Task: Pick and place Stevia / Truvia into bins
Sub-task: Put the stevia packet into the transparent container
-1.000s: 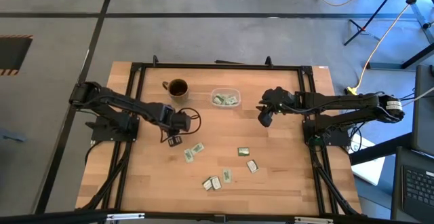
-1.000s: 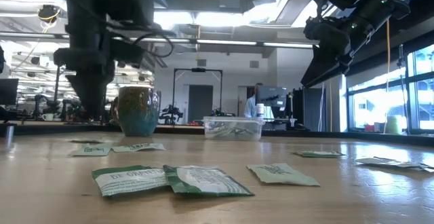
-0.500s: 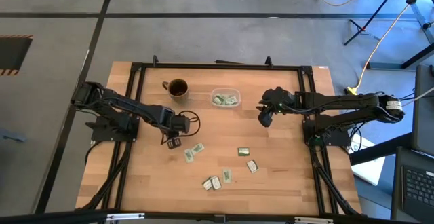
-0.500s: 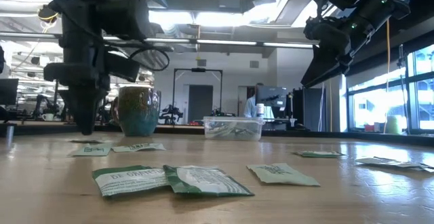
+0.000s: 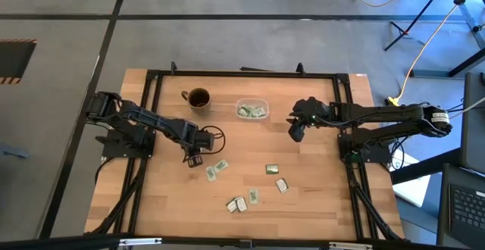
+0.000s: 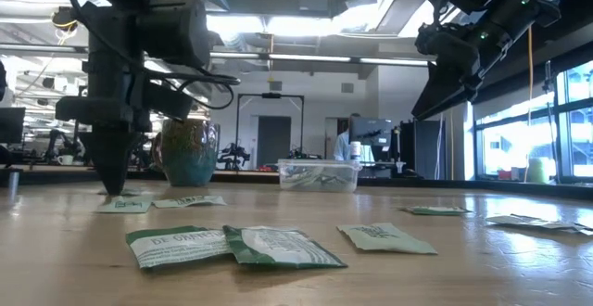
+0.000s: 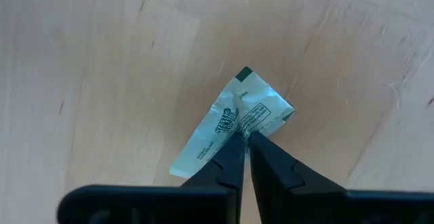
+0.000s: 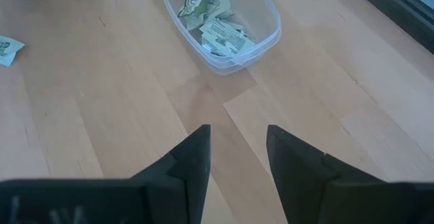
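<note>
The left tool (image 7: 245, 137), pinched on one sachet's (image 7: 230, 122) edge against the table (image 7: 102, 81), could lose that thin grip when lifting.

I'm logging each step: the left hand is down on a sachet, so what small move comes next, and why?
Probably lift straight up. The left hand has its fingers pinched on a pale green sachet lying on the table; the clear bin sits across the tabletop.
</note>
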